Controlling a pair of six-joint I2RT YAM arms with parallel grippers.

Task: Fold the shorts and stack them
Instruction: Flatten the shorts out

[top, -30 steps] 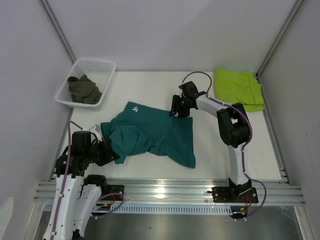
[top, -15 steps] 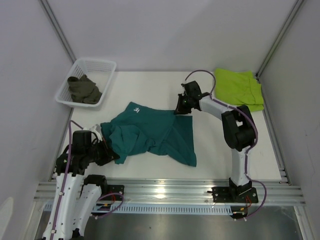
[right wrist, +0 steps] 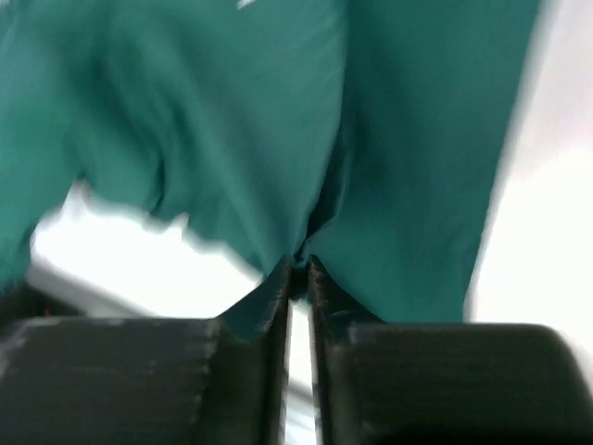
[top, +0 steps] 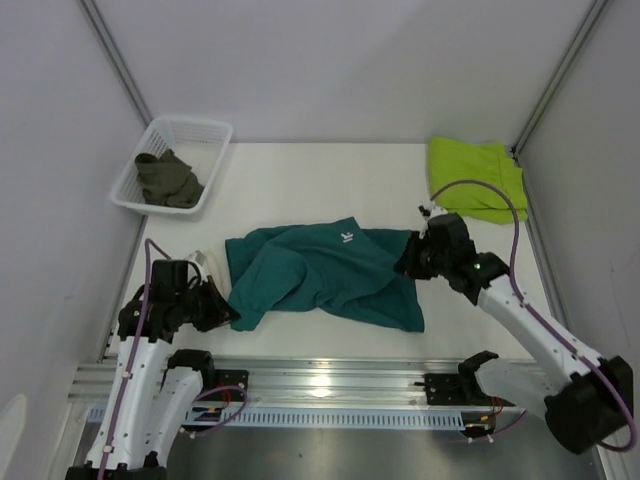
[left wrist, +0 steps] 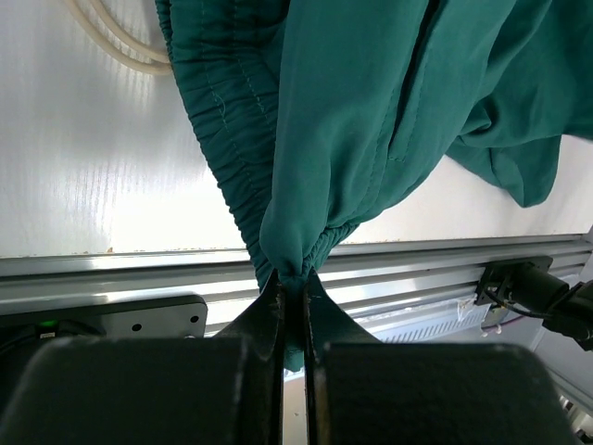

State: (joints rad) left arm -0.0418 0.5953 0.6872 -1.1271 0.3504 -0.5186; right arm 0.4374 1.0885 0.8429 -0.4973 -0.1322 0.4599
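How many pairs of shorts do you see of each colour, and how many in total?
teal shorts: 1
lime-green shorts: 1
dark olive shorts: 1
Total: 3

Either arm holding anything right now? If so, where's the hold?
Both hold the teal shorts. The left pincer pinches a bunched edge by the elastic waistband at the left end; the right pincer pinches a fold at the right end.
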